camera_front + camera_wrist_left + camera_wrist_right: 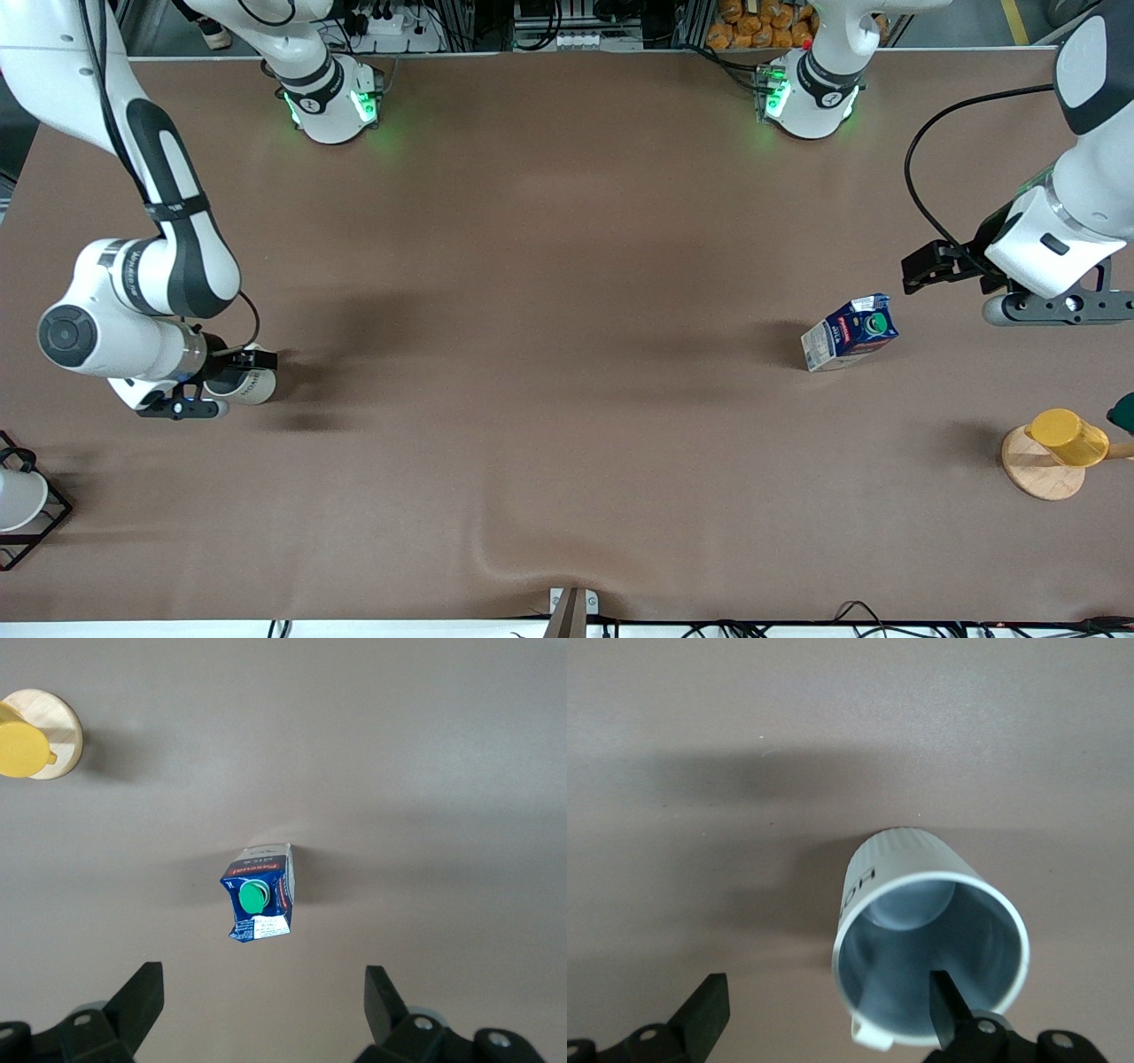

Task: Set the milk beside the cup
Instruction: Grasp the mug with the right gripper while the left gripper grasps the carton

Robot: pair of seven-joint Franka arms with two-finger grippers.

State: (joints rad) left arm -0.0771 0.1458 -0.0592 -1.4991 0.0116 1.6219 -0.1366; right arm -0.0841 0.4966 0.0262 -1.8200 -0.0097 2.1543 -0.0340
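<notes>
The milk [850, 332], a dark blue carton with a green cap, stands on the table toward the left arm's end. It also shows in the left wrist view [258, 895]. My left gripper [1059, 307] hangs open and empty over the table beside the milk, its own view [263, 1010] showing both fingers apart. The cup [255, 385], a cream mug with a grey interior [930, 948], is at the right arm's end. My right gripper [221, 394] is open at the mug [824, 1014]. One finger [950, 1005] is inside the mouth and the other is outside.
A yellow cup on a round wooden base [1059, 443] stands near the left arm's end, nearer the camera than the milk; it also shows in the left wrist view [25, 740]. A white cup in a black wire rack [18, 505] sits at the right arm's end.
</notes>
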